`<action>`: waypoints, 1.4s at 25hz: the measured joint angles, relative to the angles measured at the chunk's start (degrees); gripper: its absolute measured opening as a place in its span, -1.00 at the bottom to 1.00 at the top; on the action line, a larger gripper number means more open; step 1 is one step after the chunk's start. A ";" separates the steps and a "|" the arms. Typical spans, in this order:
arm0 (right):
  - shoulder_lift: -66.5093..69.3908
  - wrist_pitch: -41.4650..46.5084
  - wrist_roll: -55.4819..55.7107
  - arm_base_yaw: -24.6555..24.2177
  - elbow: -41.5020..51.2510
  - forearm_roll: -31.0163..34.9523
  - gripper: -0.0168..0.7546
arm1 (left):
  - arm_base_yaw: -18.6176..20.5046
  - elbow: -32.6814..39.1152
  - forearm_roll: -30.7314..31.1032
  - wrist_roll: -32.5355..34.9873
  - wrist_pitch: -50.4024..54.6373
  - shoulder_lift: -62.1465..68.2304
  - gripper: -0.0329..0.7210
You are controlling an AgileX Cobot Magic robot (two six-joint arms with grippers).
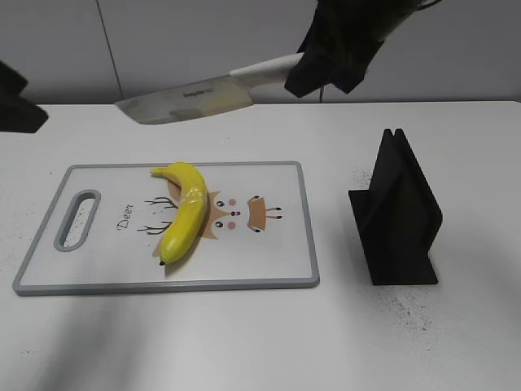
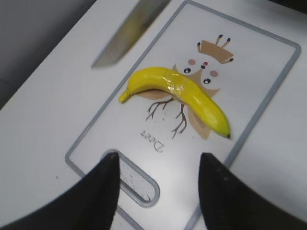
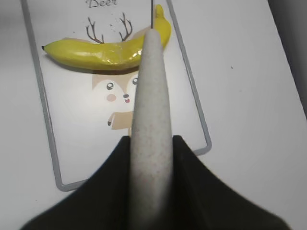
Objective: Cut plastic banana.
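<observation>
The plastic banana (image 1: 185,210) lies on the white cutting board (image 1: 269,261) with a deer drawing. It also shows in the left wrist view (image 2: 184,93) and the right wrist view (image 3: 96,52). My right gripper (image 1: 313,69) is shut on the pale handle of a knife (image 1: 195,102) and holds it in the air above the board's far edge, blade pointing left. The handle (image 3: 151,120) runs up the middle of the right wrist view. My left gripper (image 2: 157,167) is open and empty above the board's handle slot (image 2: 141,184).
A black knife stand (image 1: 399,216) stands on the white table to the right of the board. The board's grey handle slot (image 1: 77,218) is at its left end. A dark shape (image 1: 16,102) sits at the far left edge.
</observation>
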 joint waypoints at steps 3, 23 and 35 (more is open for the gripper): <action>2.56 1.07 -7.28 0.00 -0.32 3.86 -0.52 | 0.00 -5.88 -2.87 7.66 1.34 8.39 0.42; 7.90 3.25 -14.29 -0.56 -4.12 8.32 -0.52 | -3.10 -14.67 2.41 16.11 -0.45 28.35 0.36; 7.85 5.51 -16.66 -0.38 -4.18 10.83 -0.52 | -3.05 -16.63 3.46 17.24 3.28 28.70 0.36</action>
